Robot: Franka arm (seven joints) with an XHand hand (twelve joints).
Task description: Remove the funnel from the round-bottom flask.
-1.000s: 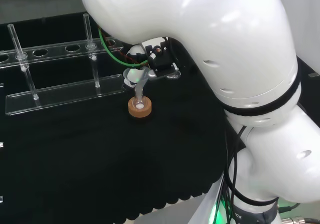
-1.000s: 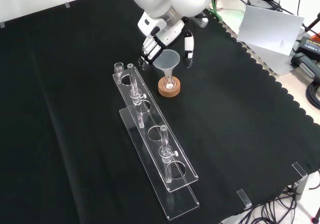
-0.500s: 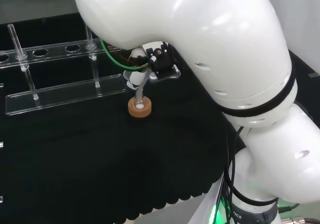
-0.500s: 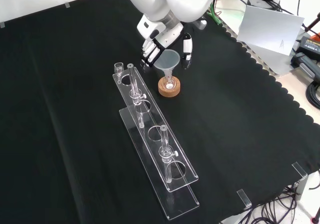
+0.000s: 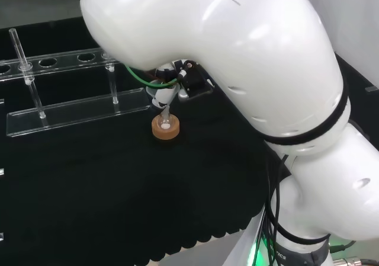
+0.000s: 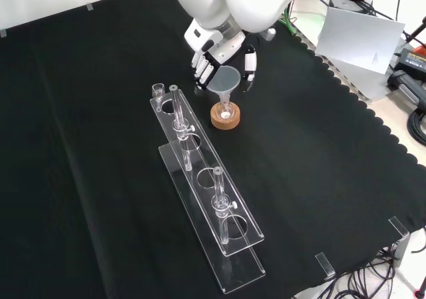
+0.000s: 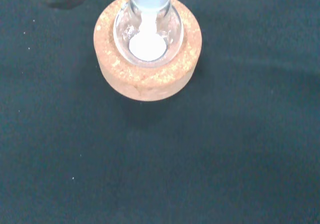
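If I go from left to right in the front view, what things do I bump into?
Clear rack with its glass tubes → funnel sitting in the flask on the cork ring, with the hand right behind it → white sheet past the cloth's edge.

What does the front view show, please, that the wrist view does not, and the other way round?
Front view alone: the black and white hand reaching down around the wide mouth of the clear plastic funnel, with fingers on one side and the thumb on the other, and the long clear acrylic test tube rack with glass tubes standing beside it. Wrist view alone: a close look into the small clear glass round-bottom flask, where a white deposit lies at the bottom. Both share the flask seated in the round cork ring stand on the black cloth.
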